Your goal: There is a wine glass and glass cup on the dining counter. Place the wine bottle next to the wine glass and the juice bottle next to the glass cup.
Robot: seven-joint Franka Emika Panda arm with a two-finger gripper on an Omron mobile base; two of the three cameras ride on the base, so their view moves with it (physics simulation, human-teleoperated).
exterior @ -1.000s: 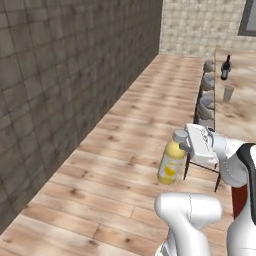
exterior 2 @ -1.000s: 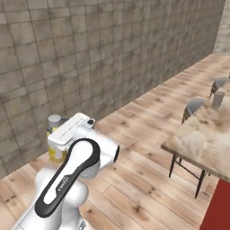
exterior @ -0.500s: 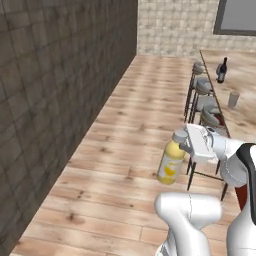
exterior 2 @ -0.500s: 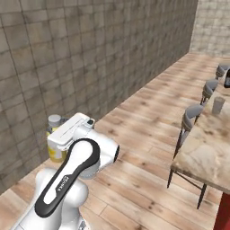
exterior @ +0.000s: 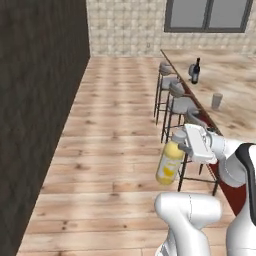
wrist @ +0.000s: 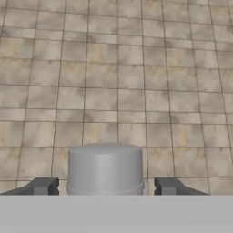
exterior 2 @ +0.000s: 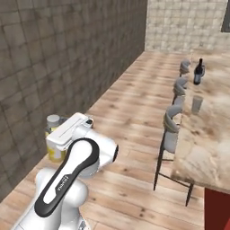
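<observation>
My gripper is shut on the juice bottle, a stubby bottle of pale yellow liquid held upright in the air above the wooden floor. In the hand view its grey cap sits between my two fingertips. From the right base, the juice bottle pokes out behind the white hand. The dark wine bottle stands far back on the dining counter, with the wine glass close at its left. The glass cup stands nearer on the counter, apart from both.
Three grey-cushioned bar stools line the counter's left edge, between me and the countertop. A dark stone wall runs along the left. A wide strip of wooden floor lies between wall and stools.
Both base views have swung round, so the counter, stools and back wall now lie more squarely ahead. The juice bottle stays in my gripper at the same height.
</observation>
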